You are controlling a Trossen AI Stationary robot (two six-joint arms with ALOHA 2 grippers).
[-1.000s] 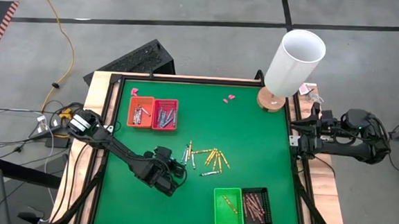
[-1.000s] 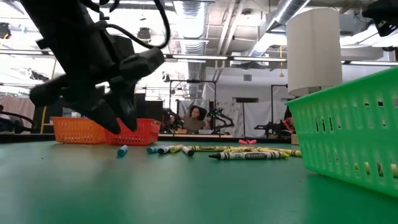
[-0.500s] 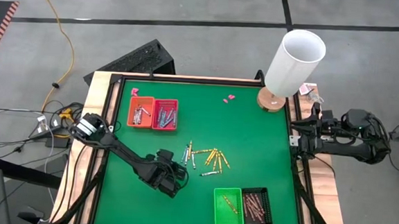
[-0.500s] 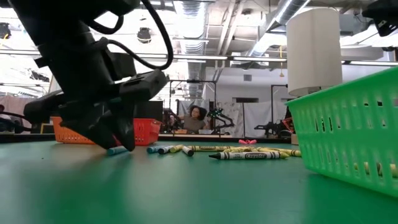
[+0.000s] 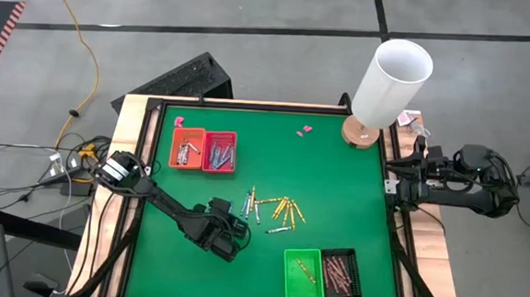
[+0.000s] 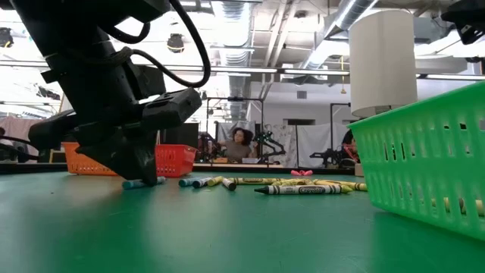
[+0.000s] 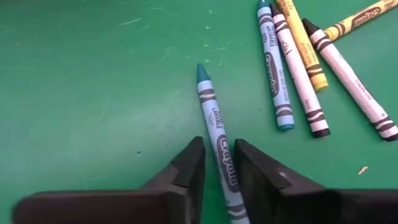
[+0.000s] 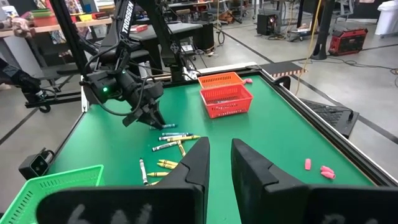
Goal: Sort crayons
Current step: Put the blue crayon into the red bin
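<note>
The left gripper is down on the green table, its two dark fingers closing in on either side of a blue crayon that lies flat a little apart from the loose pile of crayons near the table's middle. The fingers are still closing on the paper wrap, but with the crayon flat on the table a firm pinch cannot be confirmed, and the stick runs at a slight slant between them. That slant is the likely trouble: a squeeze could roll or swivel the thin crayon out sideways, or lift one end only so it drops on the way up. The nearest loose crayons lie just beside it, so a drag could knock them out of place. Sorted crayons already lie in the orange tray and red tray at the table's far left, and in the green tray and black tray at the near edge. A poor grip could spill the blue one short of its tray or into the wrong one. The right gripper waits at the table's right edge, fingers slightly parted and holding nothing, beside a tall white tube.
</note>
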